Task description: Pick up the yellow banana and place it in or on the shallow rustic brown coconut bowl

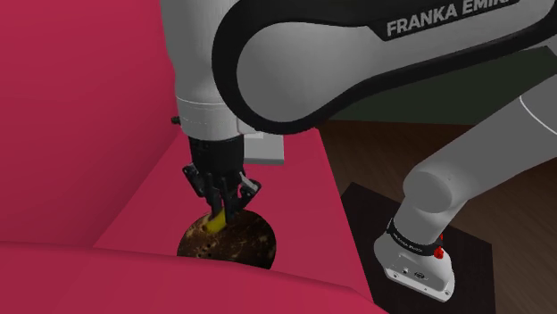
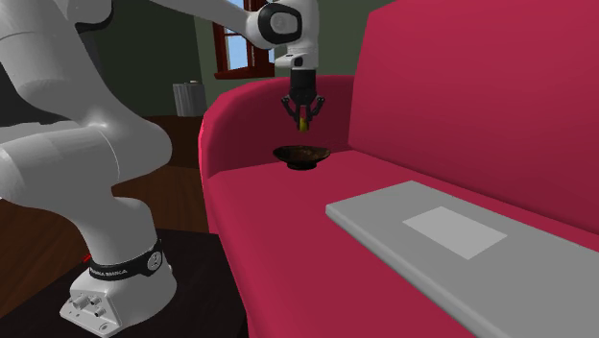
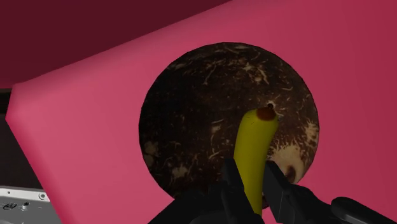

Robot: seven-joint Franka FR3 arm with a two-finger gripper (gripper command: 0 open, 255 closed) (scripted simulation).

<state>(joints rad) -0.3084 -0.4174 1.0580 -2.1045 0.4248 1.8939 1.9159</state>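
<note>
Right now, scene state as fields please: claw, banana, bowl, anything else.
claw: shut on the banana
banana: yellow, hanging down over the bowl, not touching it
bowl: dark brown, flecked, sitting on the red sofa seat
other: grey flat slab lying further along the seat, apart from the bowl

My arm (image 1: 357,53) arches out and the wrist bends down. End effector (image 1: 221,205) points straight down, both fingers (image 3: 230,181) pressed against the banana (image 3: 254,137) gripped between them.
</note>
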